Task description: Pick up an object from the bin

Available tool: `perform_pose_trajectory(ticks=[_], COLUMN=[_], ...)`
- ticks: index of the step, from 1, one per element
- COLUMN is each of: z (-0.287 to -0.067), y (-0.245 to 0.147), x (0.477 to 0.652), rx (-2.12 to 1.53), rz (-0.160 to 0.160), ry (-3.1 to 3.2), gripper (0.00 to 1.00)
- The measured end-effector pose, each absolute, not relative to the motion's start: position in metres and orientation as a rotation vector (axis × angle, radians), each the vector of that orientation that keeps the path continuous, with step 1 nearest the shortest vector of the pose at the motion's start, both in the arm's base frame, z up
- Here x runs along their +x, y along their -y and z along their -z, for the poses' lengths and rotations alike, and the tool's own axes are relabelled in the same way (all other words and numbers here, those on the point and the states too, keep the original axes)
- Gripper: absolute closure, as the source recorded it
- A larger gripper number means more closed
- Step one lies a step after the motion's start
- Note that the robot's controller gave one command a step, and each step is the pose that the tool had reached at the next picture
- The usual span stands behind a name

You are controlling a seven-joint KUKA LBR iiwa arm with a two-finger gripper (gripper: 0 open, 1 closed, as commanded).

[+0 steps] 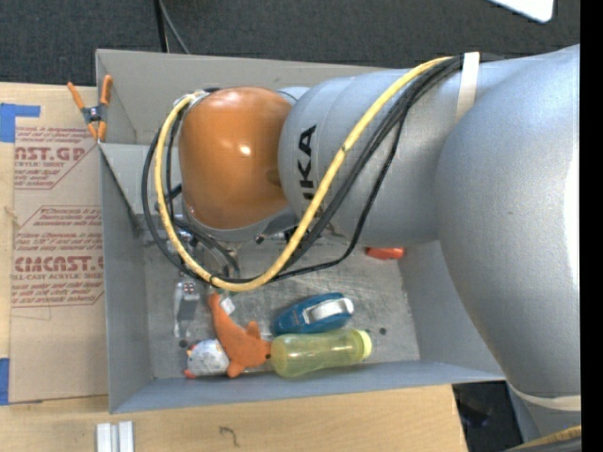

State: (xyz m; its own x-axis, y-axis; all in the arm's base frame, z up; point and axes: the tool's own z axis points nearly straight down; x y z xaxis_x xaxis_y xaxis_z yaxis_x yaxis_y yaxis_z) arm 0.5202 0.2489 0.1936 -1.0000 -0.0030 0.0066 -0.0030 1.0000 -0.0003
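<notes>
Arm [452, 186] is deep in the bin [127, 281], wrist down over the upper-left floor, so the orange cover [231, 158] and cables [165, 215] block most of the view. Gripper [187, 309] pokes out just under the cover; open or closed, cannot tell. Nearest to it are the orange toy [236, 335] just right and a small white-and-red thing [205, 354] just below. Probably one of those is the pick, can't say which. Yellow-green bottle [320, 353] lies along the lower wall, butting the toy, with a blue object [313, 314] just above it. Small orange-red piece [384, 251] is half hidden under the arm. Upper bin floor is hidden.
</notes>
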Motion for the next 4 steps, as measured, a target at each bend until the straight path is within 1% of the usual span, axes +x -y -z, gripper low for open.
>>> perform_pose_trajectory(ticks=[1,2,3,4], z=[-0.198,-0.182,-0.127,-0.099], y=[-0.248,-0.217,-0.171,-0.141], x=[0.522,0.513,0.503,0.521], rx=[0.001,0.147,0.194,0.500], rz=[0.002,0.004,0.003,0.003], ry=[3.142,3.141,3.140,3.100], gripper=[0.00,0.00,0.00,1.00])
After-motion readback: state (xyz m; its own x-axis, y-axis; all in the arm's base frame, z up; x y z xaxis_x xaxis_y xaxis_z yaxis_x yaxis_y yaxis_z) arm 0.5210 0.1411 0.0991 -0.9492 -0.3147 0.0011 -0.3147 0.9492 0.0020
